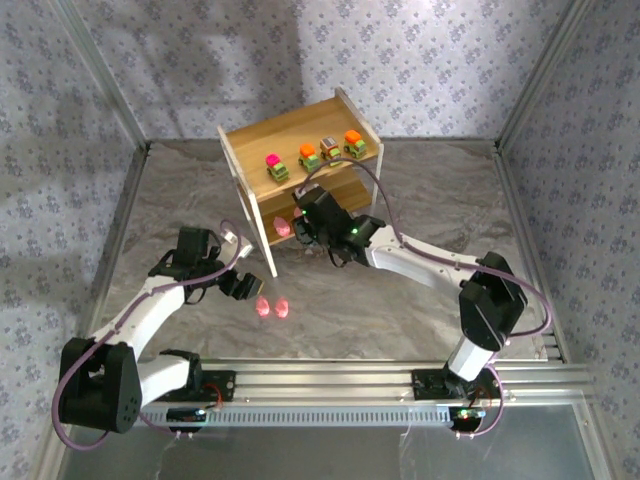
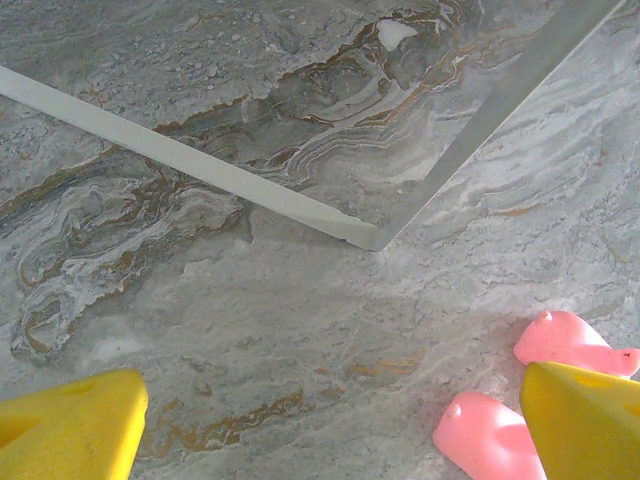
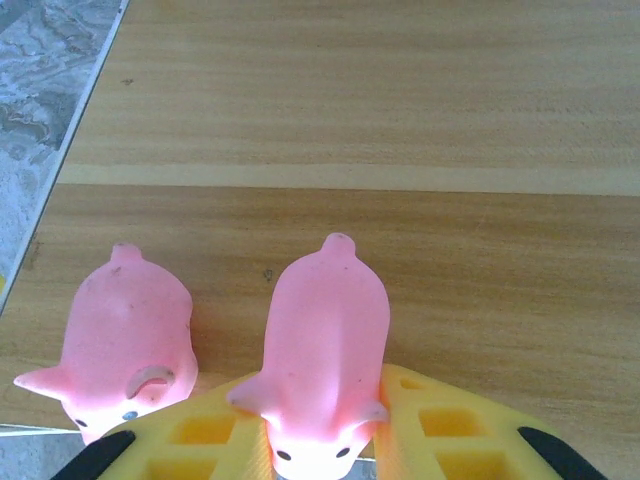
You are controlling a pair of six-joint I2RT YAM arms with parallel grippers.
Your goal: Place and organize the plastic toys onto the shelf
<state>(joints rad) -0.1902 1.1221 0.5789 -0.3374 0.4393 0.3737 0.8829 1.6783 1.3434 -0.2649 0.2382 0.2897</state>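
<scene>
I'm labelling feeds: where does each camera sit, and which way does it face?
Top external: above, behind the white arms, facing down: grey marbled table, light wooden shelf.
Left wrist: faces down at table; open left claw, two pink plastic pigs.
Right wrist: faces shelf board; right claw grips a third pig beside a fourth pig.
Top, left wrist share those two pigs.

The shelf (image 3: 400,120) is pale matt wood with fine straight grain, on a smooth white metal frame (image 2: 200,165). The pink toys (image 3: 125,335) are smooth plastic with a soft sheen, the right claw (image 3: 322,440) matt yellow plastic, the tabletop (image 2: 300,330) marbled grey and matt.
</scene>
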